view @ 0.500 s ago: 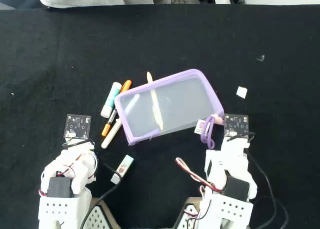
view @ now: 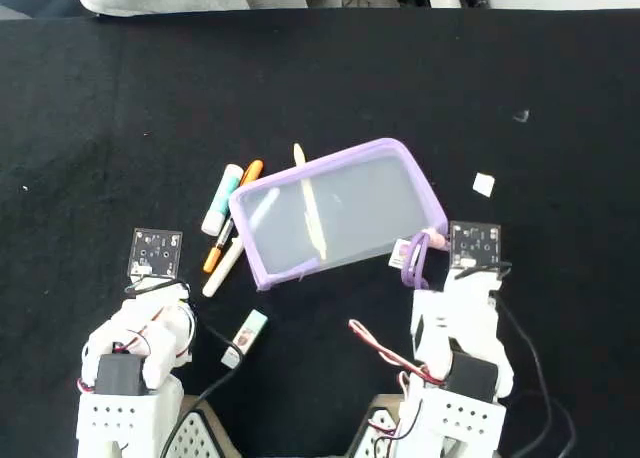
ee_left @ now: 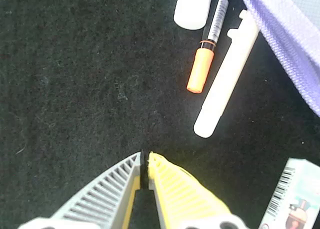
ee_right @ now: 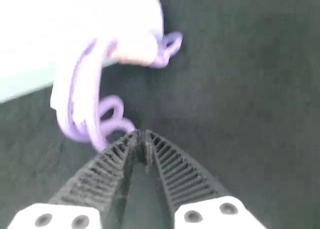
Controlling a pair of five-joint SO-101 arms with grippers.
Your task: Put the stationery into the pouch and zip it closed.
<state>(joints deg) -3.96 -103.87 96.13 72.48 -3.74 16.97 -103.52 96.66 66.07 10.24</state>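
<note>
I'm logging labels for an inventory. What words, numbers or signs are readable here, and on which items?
No text reads clearly.
Small box: barcode stripes and a tiny picture; the digits are too small to read.
Orange-capped pen: any print on its barrel is too small to tell.
Tag on the pouch: blurred, unreadable.

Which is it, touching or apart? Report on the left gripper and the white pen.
Apart. The left wrist view shows bare table between the left gripper, its tips shut, and the near end of the white pen.
</note>
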